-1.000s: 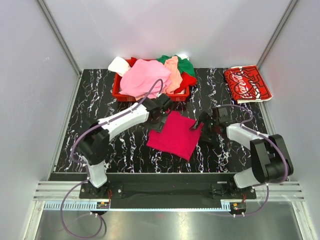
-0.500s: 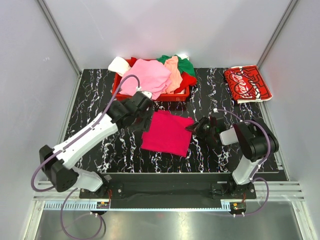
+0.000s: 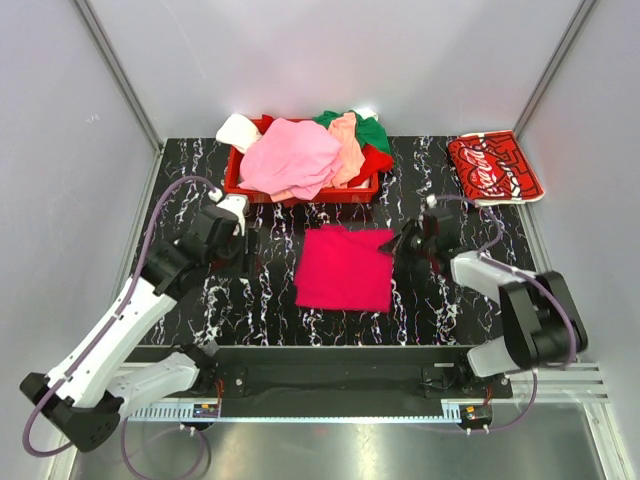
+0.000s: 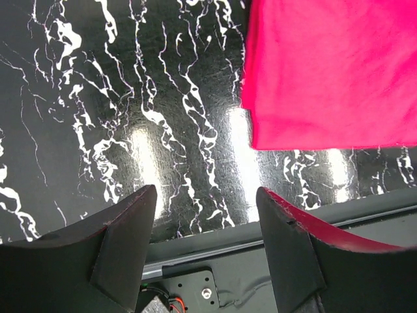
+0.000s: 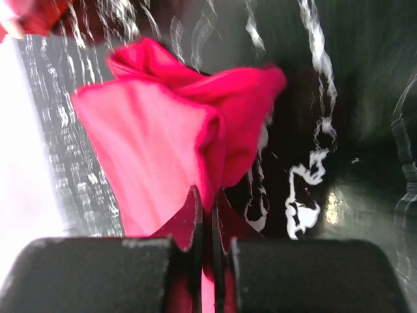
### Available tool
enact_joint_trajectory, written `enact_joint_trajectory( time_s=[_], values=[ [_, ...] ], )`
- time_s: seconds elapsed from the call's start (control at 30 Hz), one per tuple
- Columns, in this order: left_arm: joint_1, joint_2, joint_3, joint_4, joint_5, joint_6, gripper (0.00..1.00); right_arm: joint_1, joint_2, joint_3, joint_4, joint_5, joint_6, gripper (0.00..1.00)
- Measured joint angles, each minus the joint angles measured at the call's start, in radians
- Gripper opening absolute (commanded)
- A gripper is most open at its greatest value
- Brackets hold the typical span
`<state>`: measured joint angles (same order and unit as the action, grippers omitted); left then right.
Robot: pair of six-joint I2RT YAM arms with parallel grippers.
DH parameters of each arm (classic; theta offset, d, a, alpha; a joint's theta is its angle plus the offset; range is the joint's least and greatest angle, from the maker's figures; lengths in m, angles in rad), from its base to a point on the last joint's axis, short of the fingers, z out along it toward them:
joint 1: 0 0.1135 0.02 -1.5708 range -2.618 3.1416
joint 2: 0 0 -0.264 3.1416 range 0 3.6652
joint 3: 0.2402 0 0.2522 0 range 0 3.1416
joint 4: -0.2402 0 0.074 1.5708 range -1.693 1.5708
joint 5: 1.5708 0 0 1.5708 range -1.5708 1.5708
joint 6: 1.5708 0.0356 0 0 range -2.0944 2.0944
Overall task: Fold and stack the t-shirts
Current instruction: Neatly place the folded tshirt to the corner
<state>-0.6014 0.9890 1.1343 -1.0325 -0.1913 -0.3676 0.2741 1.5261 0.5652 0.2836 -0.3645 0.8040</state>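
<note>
From above, a black, white-veined table (image 3: 270, 305) sits between pale walls. At the left, the left gripper (image 3: 243, 248) hovers over bare tabletop, its claw spread with nothing between the fingers. A strip of bare table separates it from the magenta t-shirt (image 3: 345, 268).

That shirt lies folded into a rough rectangle at the table's middle. Its left and near edges are straight and flat, and a band of open table runs along the near edge.

Behind it, apart from its far edge, a red basket (image 3: 232, 182) holds a heap. A pink t-shirt (image 3: 290, 155) lies on top, with a white t-shirt (image 3: 238, 130) at the far left corner. A peach t-shirt (image 3: 348, 148) and a green t-shirt (image 3: 374, 130) lie to the right.

At the magenta shirt's far right corner, the right gripper (image 3: 403, 243) is pressed together, pinching that corner. Its wrist view shows the cloth bunched into folds beyond the closed fingers (image 5: 104, 274).

Further right comes open table, then the red Coca-Cola t-shirt (image 3: 492, 168), folded flat in the far right corner.
</note>
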Motion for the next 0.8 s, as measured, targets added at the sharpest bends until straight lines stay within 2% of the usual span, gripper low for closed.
enact_joint_trajectory(
  time_s=[0.07, 0.17, 0.23, 0.33, 0.53, 0.8],
  values=[
    [0.013, -0.031, -0.018, 0.012, 0.014, 0.01, 0.68, 0.0, -0.092, 0.113, -0.208, 0.076, -0.103, 0.0],
    [0.024, -0.048, -0.034, 0.031, 0.027, 0.026, 0.68, 0.0, -0.143, 0.298, -0.463, 0.218, -0.253, 0.0],
    [0.026, -0.054, -0.049, 0.048, 0.032, 0.032, 0.68, -0.002, -0.148, 0.388, -0.575, 0.322, -0.342, 0.0],
    [0.027, -0.065, -0.073, 0.071, 0.04, 0.037, 0.67, -0.016, -0.15, 0.438, -0.693, 0.454, -0.45, 0.0],
    [0.027, -0.116, -0.161, 0.122, 0.045, 0.036, 0.67, -0.069, -0.065, 0.507, -0.826, 0.611, -0.59, 0.0],
    [0.032, -0.156, -0.208, 0.161, 0.045, 0.035, 0.67, -0.172, 0.119, 0.705, -0.831, 0.705, -0.739, 0.0]
  ],
)
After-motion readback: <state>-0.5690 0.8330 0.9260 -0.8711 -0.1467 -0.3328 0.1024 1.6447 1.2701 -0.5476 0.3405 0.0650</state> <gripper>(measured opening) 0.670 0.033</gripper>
